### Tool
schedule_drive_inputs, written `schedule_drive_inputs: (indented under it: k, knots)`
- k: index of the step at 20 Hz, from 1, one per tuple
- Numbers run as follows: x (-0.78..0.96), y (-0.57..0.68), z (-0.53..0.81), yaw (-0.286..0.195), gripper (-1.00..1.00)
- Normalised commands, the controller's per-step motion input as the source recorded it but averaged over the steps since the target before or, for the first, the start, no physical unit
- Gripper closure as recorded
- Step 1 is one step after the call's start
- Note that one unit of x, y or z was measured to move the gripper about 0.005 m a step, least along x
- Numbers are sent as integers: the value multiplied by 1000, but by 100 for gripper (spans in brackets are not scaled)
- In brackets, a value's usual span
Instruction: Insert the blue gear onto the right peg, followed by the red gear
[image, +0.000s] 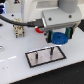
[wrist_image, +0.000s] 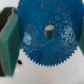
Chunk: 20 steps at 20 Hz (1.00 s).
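Observation:
My gripper (image: 59, 36) is shut on the blue gear (image: 61, 38) and holds it above the table, just past the far right corner of the grey, black-rimmed base plate (image: 45, 56). The right peg (image: 51, 49) and its twin (image: 38, 53) stand bare on the plate. The gear is off to the exterior view's right of the right peg and higher. In the wrist view the blue gear (wrist_image: 47, 37) fills the frame, with its round hub (wrist_image: 49, 31) and two teal finger pads (wrist_image: 10, 40) at its rim. The red gear (image: 38, 29) lies on the table behind the plate, partly hidden.
A black cable (image: 15, 21) runs across the back of the white table (image: 15, 70). A pale fixture (image: 19, 31) stands at the exterior view's back left.

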Motion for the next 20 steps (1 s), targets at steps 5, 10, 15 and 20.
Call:
schedule_drive_inputs:
  k: [5,10,15,20]
  knots:
    - [347,-194,-52,0,100]
    - [213,-111,-109,0,100]
    - [124,-30,-145,0,100]
    - [139,53,-99,0,100]
